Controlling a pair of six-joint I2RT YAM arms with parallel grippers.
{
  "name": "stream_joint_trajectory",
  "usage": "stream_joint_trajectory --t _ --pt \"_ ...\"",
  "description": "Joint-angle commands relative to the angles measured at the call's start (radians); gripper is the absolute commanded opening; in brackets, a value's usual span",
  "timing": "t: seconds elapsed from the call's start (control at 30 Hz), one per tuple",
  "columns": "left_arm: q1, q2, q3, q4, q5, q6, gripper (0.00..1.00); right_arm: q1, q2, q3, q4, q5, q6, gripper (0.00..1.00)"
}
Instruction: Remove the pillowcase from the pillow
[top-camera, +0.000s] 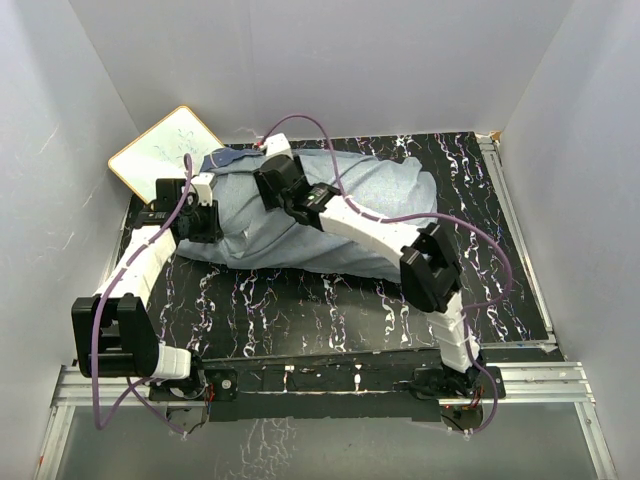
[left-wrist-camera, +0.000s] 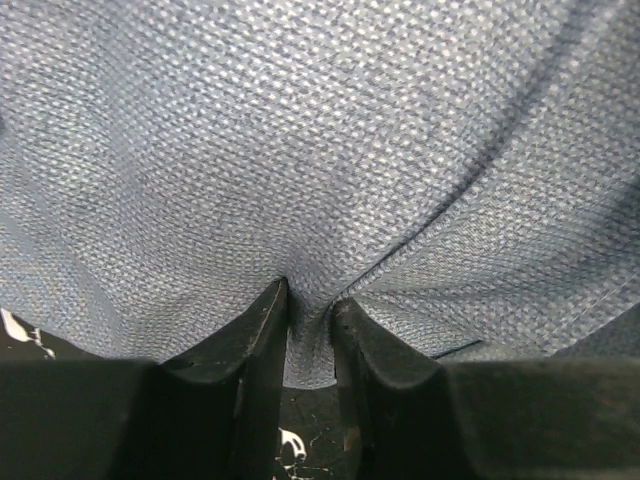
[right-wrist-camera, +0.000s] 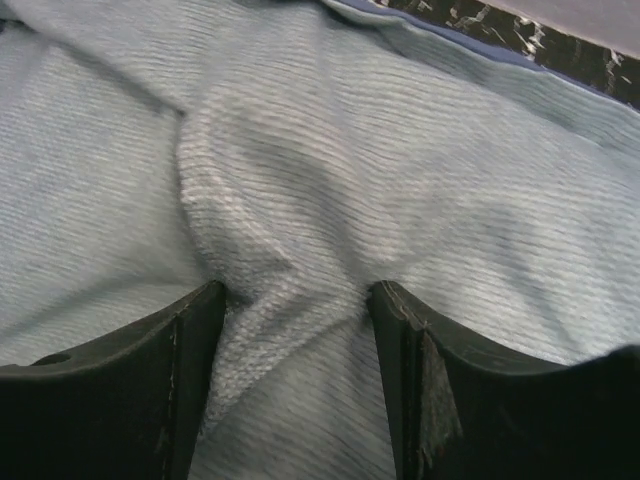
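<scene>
The pillowcase (top-camera: 380, 195) lies paler grey-blue side out across the back of the black marbled table (top-camera: 330, 310), bulging over the pillow, which is hidden inside it. A dark navy edge (top-camera: 226, 157) shows at its far left corner. My left gripper (top-camera: 205, 222) is at the left end and is shut on a thin fold of the pillowcase (left-wrist-camera: 320, 150), seen pinched between its fingers (left-wrist-camera: 310, 300). My right gripper (top-camera: 272, 182) sits on top near the far left, its jaws partly closed around a thick bunched ridge of the pillowcase (right-wrist-camera: 290, 200), lying loosely between them (right-wrist-camera: 295, 295).
A flat white board with an orange edge (top-camera: 165, 150) leans at the back left corner, just behind the left gripper. White walls enclose the table on three sides. The metal rail (top-camera: 330, 385) with the arm bases runs along the near edge.
</scene>
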Motion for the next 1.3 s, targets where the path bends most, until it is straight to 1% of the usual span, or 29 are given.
stream_joint_trajectory --t 0.0,0.13,0.17,0.2,0.23,0.3,0.33,0.4,0.5,0.6,0.73,0.83,0.97,1.07,1.13,1.17,1.23,1.27 --pt "0.019 -0.032 0.002 0.018 -0.053 0.016 0.20 -0.087 -0.168 -0.147 0.050 0.002 0.042 0.61" --pt "0.020 -0.036 0.015 0.017 -0.048 0.021 0.19 -0.116 -0.249 -0.276 0.111 -0.060 0.053 0.57" --pt "0.019 -0.040 0.022 0.013 -0.038 0.023 0.23 -0.117 -0.252 -0.297 0.118 -0.069 0.053 0.55" --pt "0.020 -0.047 0.028 0.009 -0.018 0.028 0.30 -0.118 -0.252 -0.318 0.120 -0.083 0.053 0.53" --pt "0.019 -0.055 0.037 0.004 0.014 0.032 0.42 -0.118 -0.248 -0.332 0.120 -0.094 0.057 0.50" --pt "0.020 -0.073 0.066 -0.012 0.067 0.040 0.57 -0.119 -0.234 -0.351 0.113 -0.122 0.080 0.42" --pt "0.020 -0.079 0.089 -0.023 0.097 0.039 0.62 -0.119 -0.228 -0.358 0.108 -0.136 0.087 0.41" --pt "0.020 -0.083 0.138 -0.051 0.169 0.036 0.70 -0.119 -0.213 -0.366 0.094 -0.172 0.118 0.35" --pt "0.008 -0.063 0.205 -0.070 0.248 0.003 0.74 -0.117 -0.208 -0.391 0.092 -0.227 0.150 0.30" --pt "-0.029 -0.023 0.241 -0.061 0.257 -0.004 0.75 -0.114 -0.220 -0.437 0.108 -0.254 0.174 0.29" --pt "-0.069 0.041 0.268 -0.048 0.248 0.000 0.75 -0.114 -0.247 -0.498 0.119 -0.270 0.198 0.28" --pt "-0.094 0.073 0.263 -0.064 0.218 0.045 0.75 -0.109 -0.284 -0.553 0.122 -0.275 0.210 0.28" --pt "-0.108 0.072 0.190 -0.054 0.136 0.103 0.75 -0.095 -0.368 -0.658 0.174 -0.273 0.221 0.28" --pt "-0.113 0.047 0.125 -0.042 0.108 0.140 0.72 -0.076 -0.440 -0.709 0.207 -0.261 0.218 0.28" --pt "-0.117 0.023 0.080 -0.022 0.068 0.164 0.65 -0.063 -0.472 -0.728 0.215 -0.249 0.216 0.28" --pt "-0.118 0.008 0.066 -0.006 0.046 0.171 0.57 -0.059 -0.492 -0.735 0.219 -0.246 0.215 0.29" --pt "-0.118 -0.004 0.044 0.025 -0.001 0.179 0.36 -0.047 -0.524 -0.747 0.236 -0.245 0.204 0.29" --pt "-0.118 -0.036 0.037 0.043 -0.025 0.179 0.26 -0.042 -0.537 -0.750 0.243 -0.241 0.200 0.30"
